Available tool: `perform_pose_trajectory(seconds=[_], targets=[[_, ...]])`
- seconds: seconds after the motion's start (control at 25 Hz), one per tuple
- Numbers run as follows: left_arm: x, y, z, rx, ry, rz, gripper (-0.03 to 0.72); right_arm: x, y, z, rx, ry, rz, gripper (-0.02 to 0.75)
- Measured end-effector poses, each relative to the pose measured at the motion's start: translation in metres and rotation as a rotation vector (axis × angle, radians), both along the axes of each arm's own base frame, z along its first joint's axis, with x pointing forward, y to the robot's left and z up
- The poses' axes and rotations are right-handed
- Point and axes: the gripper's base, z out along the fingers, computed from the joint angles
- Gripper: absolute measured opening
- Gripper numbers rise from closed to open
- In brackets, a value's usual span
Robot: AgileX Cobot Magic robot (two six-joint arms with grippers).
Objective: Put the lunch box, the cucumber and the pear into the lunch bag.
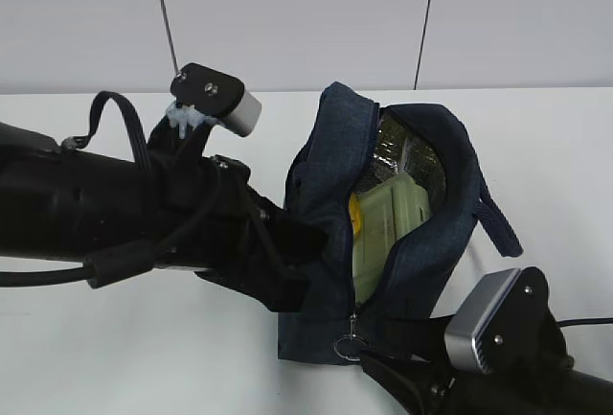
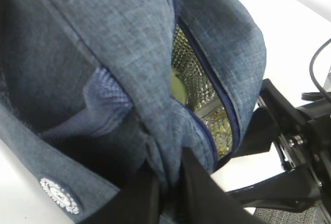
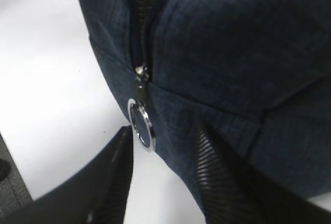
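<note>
The navy lunch bag (image 1: 421,242) stands open in the middle of the table and shows its foil lining (image 1: 407,151). Inside it lies the lunch box (image 1: 383,219), its pale green lid facing out. The yellow pear (image 1: 354,216) peeks out beside it. No cucumber shows in any view. My left gripper (image 1: 299,286) is shut on the bag's left wall; in the left wrist view this left gripper (image 2: 170,185) pinches a fold of blue fabric. My right gripper (image 3: 163,167) is open at the bag's near corner, with the zipper's ring pull (image 3: 140,123) by its left finger.
The white table (image 1: 556,166) spreads around the bag, with a grey wall behind it. The bag's strap (image 1: 498,223) hangs off its right side. My left arm (image 1: 105,214) crosses the left half of the table, and the right wrist (image 1: 498,324) sits at the front right.
</note>
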Motion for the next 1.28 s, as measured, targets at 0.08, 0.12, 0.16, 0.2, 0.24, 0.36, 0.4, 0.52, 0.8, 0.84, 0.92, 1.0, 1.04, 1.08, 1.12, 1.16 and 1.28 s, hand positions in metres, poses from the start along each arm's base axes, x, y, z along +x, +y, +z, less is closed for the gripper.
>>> perform_pose_trajectory(seconds=[0.08, 0.12, 0.16, 0.2, 0.24, 0.36, 0.4, 0.52, 0.8, 0.84, 0.92, 1.0, 1.04, 1.08, 1.12, 1.16, 1.28], targets=[[0.000, 0.000, 0.000, 0.000, 0.000, 0.000, 0.003, 0.000, 0.000, 0.000, 0.000, -0.001, 0.000, 0.320], [0.000, 0.000, 0.000, 0.000, 0.000, 0.000, 0.003, 0.000, 0.001, 0.000, 0.001, -0.002, 0.004, 0.320], [0.000, 0.000, 0.000, 0.000, 0.000, 0.000, 0.003, 0.000, 0.001, 0.000, 0.001, -0.003, 0.013, 0.320], [0.000, 0.000, 0.000, -0.001, 0.001, 0.001, 0.003, 0.000, 0.002, 0.001, 0.001, -0.005, 0.026, 0.320], [0.000, 0.000, 0.000, -0.001, 0.001, 0.001, 0.003, 0.000, 0.004, 0.001, 0.002, -0.010, 0.038, 0.320], [0.000, 0.000, 0.000, -0.008, 0.007, 0.008, 0.003, 0.000, 0.007, 0.002, 0.006, -0.019, 0.079, 0.319], [0.000, 0.000, 0.000, -0.011, 0.010, 0.011, 0.003, 0.001, 0.009, 0.002, 0.007, -0.021, 0.084, 0.319], [0.000, 0.000, 0.001, -0.017, 0.016, 0.018, 0.003, 0.002, 0.010, -0.004, -0.005, -0.001, 0.093, 0.319], [0.001, 0.000, 0.001, -0.021, 0.019, 0.021, 0.003, 0.001, 0.010, -0.016, -0.034, 0.044, 0.094, 0.312], [0.001, 0.000, 0.001, -0.021, 0.019, 0.021, 0.003, 0.001, 0.010, -0.016, -0.034, 0.044, 0.094, 0.299], [0.001, 0.000, 0.001, -0.021, 0.019, 0.021, 0.003, 0.001, 0.010, -0.016, -0.034, 0.044, 0.094, 0.260], [0.001, 0.000, 0.001, -0.021, 0.019, 0.021, 0.003, 0.001, 0.010, -0.016, -0.034, 0.044, 0.094, 0.243], [0.001, 0.000, 0.001, -0.021, 0.019, 0.021, 0.003, 0.001, 0.010, -0.016, -0.034, 0.044, 0.094, 0.241], [0.001, 0.000, 0.001, -0.021, 0.019, 0.022, 0.003, 0.001, 0.010, -0.016, -0.034, 0.044, 0.094, 0.241], [0.001, 0.000, 0.001, -0.021, 0.019, 0.022, 0.003, 0.002, 0.010, -0.016, -0.032, 0.043, 0.093, 0.239], [0.001, 0.000, 0.001, -0.021, 0.019, 0.022, 0.003, 0.002, 0.010, -0.016, -0.031, 0.041, 0.093, 0.239], [0.001, 0.000, 0.001, -0.021, 0.019, 0.022, 0.003, 0.005, 0.013, -0.015, -0.024, 0.030, 0.093, 0.239]])
